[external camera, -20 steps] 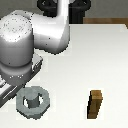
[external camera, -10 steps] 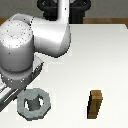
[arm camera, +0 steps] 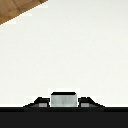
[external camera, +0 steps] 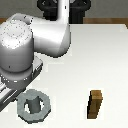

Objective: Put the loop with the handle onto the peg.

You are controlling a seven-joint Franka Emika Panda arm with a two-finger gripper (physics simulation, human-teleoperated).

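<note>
Loop with the handle [external camera: 34, 106] is above the desk [external camera: 100, 55], encircling the peg [external camera: 33, 105]. Fingers visible at the wrist view's bottom edge; state cannot be told. Risk: arm withdrawal snagging the ring.

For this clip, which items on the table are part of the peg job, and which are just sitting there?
Part of the job:
- the loop with the handle, around the peg above the table
- the peg, showing upright inside the loop's hole
- the gripper, whose jaws show at the wrist view's bottom edge

Just lying about:
- the brown wooden block, standing apart toward the exterior view's right
- the white table
</note>
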